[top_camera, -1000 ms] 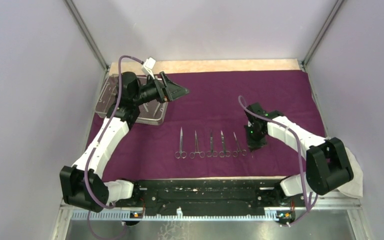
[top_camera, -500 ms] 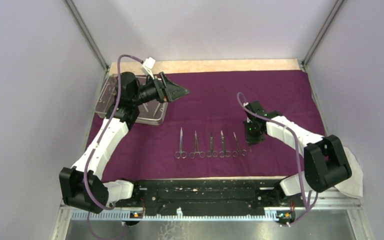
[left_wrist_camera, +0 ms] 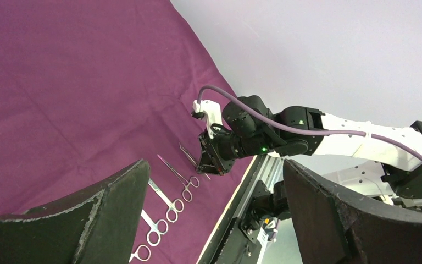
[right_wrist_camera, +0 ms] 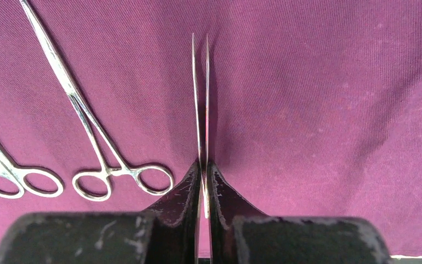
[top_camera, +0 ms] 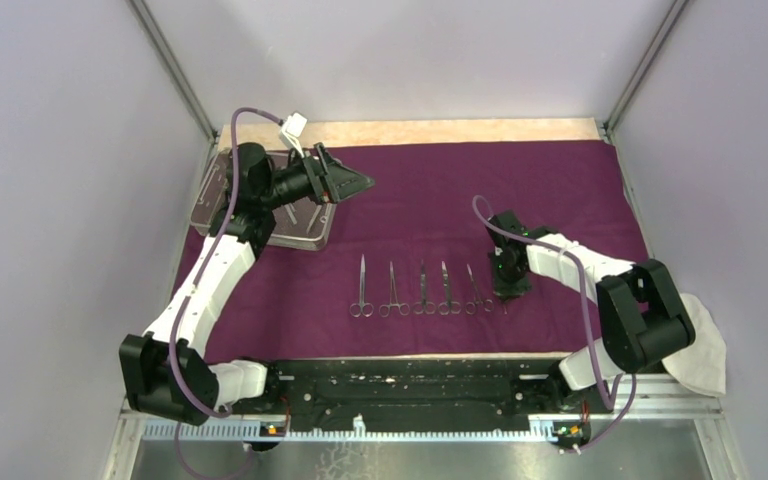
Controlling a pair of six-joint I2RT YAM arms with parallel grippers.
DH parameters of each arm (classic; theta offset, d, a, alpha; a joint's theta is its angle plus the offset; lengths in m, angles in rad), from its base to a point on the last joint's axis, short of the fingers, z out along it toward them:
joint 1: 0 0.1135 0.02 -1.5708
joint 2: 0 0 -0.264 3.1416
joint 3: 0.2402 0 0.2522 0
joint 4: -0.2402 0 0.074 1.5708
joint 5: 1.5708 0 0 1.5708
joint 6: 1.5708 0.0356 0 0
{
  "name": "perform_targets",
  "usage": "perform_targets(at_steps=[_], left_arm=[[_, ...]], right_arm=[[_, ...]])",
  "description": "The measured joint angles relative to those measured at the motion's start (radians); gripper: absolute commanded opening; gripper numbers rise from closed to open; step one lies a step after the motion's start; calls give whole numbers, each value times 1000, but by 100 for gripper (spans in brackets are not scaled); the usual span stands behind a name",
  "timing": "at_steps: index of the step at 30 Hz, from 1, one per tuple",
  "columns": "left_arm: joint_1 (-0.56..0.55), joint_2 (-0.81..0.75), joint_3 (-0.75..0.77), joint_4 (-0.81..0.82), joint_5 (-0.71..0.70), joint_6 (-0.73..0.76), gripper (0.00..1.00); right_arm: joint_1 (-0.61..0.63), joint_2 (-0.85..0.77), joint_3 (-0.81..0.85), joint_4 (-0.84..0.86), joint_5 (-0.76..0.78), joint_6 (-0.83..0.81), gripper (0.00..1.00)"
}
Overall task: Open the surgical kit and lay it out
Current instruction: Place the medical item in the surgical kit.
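Cloth wrap (top_camera: pixel 440 190), dark purple, lies spread flat over most of the table and serves as the laying-out surface. Wire-mesh tray (top_camera: pixel 305 238) sits on the wrap's far-left corner. The left arm hides most of its contents.

Left gripper (top_camera: pixel 360 183) hangs above the wrap just beside the tray, fingers spread wide and empty.

Right gripper (right_wrist_camera: pixel 203 170) is low over the wrap at the right end of the row of five instruments (top_camera: pixel 420 290). Its fingers are closed on the tweezers (right_wrist_camera: pixel 200 99) at the rear end, and the two blades are pressed nearly together, pointing away from the arm bases. The tweezers run at a slant to the nearest forceps (right_wrist_camera: pixel 96 143), with a clear gap to its ring handles. Whether the tips already touch the cloth cannot be told.

Step in hand, by judgement: set down the tweezers as the sixth item in the row.

1. Hold the present heading.
2. Lower until the full length rests on the cloth, not the tips alone.
3. Part the fingers slowly. The squeezed blades will probably spring apart and may shift the tweezers sideways.
4. Lift straight up, clear of the neighbouring ring handles.
5. Keep the left gripper clear until then.
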Motion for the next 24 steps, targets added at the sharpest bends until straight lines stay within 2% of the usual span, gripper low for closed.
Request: perform_targets(at_steps=[10, 24], left_arm=[[1, 7, 0, 24, 20, -8, 97], [2, 7, 0, 30, 19, -8, 97]], right_arm=[[1, -4, 0, 6, 18, 2, 6], [1, 4, 2, 24, 29, 0, 12]])
